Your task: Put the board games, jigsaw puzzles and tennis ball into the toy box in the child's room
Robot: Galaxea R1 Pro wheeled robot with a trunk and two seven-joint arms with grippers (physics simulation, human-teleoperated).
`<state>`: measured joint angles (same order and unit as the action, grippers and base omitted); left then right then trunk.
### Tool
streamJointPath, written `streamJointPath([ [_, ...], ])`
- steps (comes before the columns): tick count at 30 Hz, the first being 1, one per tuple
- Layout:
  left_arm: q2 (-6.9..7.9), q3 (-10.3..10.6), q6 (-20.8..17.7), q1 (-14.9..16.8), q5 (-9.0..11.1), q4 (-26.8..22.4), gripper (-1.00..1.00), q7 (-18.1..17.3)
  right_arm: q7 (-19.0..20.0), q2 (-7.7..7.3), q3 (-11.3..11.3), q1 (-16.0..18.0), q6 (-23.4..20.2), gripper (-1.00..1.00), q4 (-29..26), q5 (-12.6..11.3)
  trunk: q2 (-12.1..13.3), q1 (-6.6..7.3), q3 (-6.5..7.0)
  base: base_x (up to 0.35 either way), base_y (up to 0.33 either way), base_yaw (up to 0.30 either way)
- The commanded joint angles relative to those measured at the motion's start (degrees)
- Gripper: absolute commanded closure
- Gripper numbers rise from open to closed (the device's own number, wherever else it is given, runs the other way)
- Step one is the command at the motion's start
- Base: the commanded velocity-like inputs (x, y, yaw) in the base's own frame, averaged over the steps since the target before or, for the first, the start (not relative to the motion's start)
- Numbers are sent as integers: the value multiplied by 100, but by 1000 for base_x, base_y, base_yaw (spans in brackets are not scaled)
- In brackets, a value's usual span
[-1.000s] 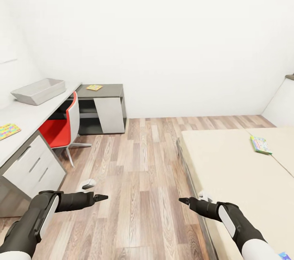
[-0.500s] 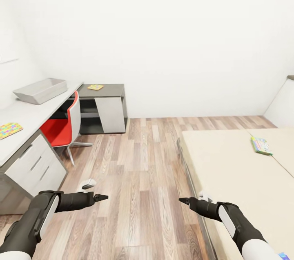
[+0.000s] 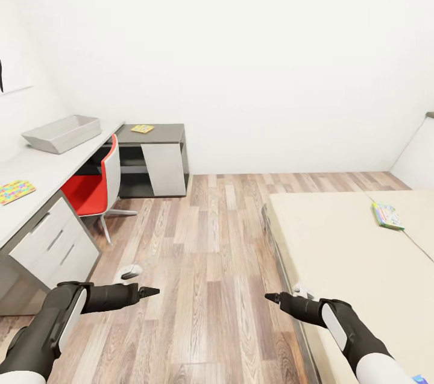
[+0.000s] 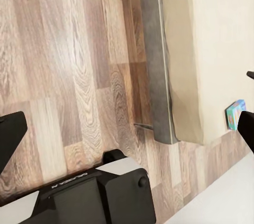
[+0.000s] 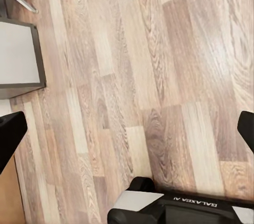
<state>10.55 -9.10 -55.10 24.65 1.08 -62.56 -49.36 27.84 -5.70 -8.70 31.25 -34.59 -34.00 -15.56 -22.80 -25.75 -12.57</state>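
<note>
I had both arms held low over the wood floor [image 3: 211, 239], pointing toward each other. The left gripper [image 3: 147, 292] and the right gripper [image 3: 272, 297] each ended in a narrow dark tip from the head camera, and in the wrist views their fingers sat at opposite edges of the frame with only floor and, in the left view, part of the bed between, so I read both as spread apart and holding nothing.

The long white desk [image 3: 36, 167] ran along the left wall. The grey toy box [image 3: 61, 133] stood near its far end, close to the wall-side edge. A colourful flat puzzle [image 3: 15, 191] lay toward the desk's near end, well apart from the box. On the darker corner desk [image 3: 160, 131] beyond, a small yellow flat game [image 3: 142, 128] lay near its back-left corner. A red chair [image 3: 96, 188] was tucked beside the white desk.

The bed [image 3: 337, 251] filled the right side. One board game [image 3: 386, 215] lay flat toward its far right part, beside a seam in the cover. In the left wrist view I saw a second boxed game [image 4: 234, 114] lying at the bed's edge.
</note>
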Motion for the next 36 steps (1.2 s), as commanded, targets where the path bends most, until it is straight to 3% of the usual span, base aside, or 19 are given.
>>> streamJointPath([
  [1,0,-7,-44,5,9,-2,-100,-13,0,3,-20,4,-43,-100,-4,-19,-11,-3,-11,0,0,0],
  [22,0,2,-47,5,15,-2,-100,-13,-33,7,-26,4,-48,-100,-2,-25,-11,-3,-11,-22,-17,0],
  [36,-5,11,-44,5,15,-3,-100,-7,-35,8,-26,4,-48,-100,-2,-18,-11,-3,-11,0,-221,0],
])
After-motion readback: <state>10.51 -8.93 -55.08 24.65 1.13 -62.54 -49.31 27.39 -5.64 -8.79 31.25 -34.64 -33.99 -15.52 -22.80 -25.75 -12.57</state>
